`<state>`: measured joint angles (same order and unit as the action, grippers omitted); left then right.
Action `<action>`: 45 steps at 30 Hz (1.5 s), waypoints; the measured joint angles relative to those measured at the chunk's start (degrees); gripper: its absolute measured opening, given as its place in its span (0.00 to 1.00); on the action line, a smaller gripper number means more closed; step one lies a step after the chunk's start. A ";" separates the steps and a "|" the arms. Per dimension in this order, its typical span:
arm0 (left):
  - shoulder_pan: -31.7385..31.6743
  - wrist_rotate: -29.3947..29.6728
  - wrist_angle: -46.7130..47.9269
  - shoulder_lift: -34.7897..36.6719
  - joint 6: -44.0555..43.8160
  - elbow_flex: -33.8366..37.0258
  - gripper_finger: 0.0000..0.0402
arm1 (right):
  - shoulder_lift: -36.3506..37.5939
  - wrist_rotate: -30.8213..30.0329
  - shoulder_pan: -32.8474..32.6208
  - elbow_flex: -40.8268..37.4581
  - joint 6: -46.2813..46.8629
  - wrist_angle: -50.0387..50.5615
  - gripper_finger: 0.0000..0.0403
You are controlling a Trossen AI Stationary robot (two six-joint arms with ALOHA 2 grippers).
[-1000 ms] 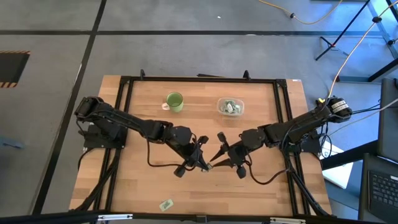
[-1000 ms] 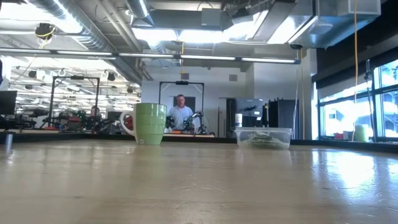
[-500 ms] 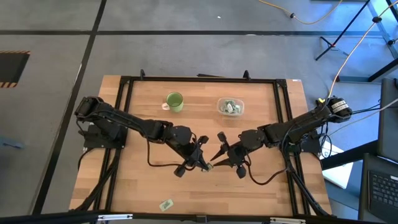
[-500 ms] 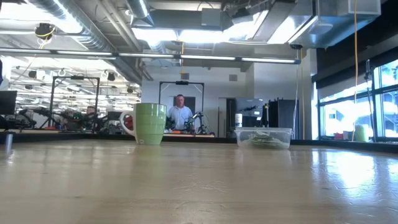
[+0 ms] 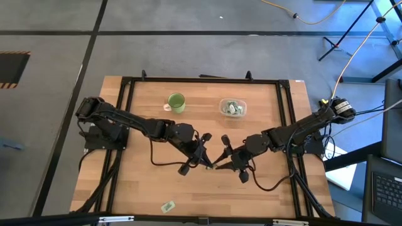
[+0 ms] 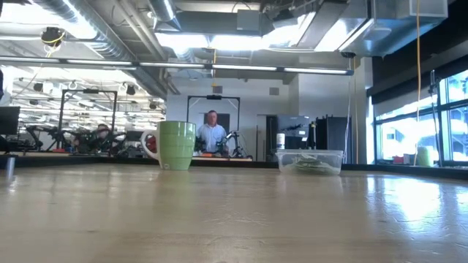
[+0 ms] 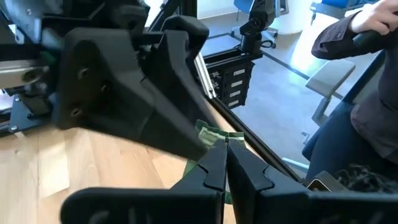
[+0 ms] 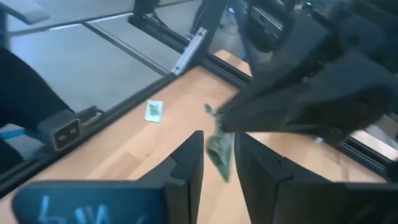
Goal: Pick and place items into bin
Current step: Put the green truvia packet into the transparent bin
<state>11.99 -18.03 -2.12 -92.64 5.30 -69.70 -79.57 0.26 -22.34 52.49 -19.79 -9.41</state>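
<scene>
I see the left gripper [image 5: 208, 164] pinched on a green packet [image 8: 219, 152] mid-table; right gripper [image 5: 217, 164] fingers apart around it; bin [image 5: 232, 108] well apart, bare wood between; another packet [image 5: 167, 206] near the front edge.

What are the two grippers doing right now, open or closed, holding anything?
Left gripper: closed on a small green packet near the table's middle.
Right gripper: open, fingers on either side of that same packet, not gripping it yet.
</scene>
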 joint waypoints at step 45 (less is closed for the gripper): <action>7.86 23.44 36.95 6.41 -11.48 0.01 0.27 | 2.86 -7.91 37.71 0.00 28.76 35.89 0.00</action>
<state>19.84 5.41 34.83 -86.23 -6.17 -69.69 -76.71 -7.65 15.37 52.49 8.97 26.48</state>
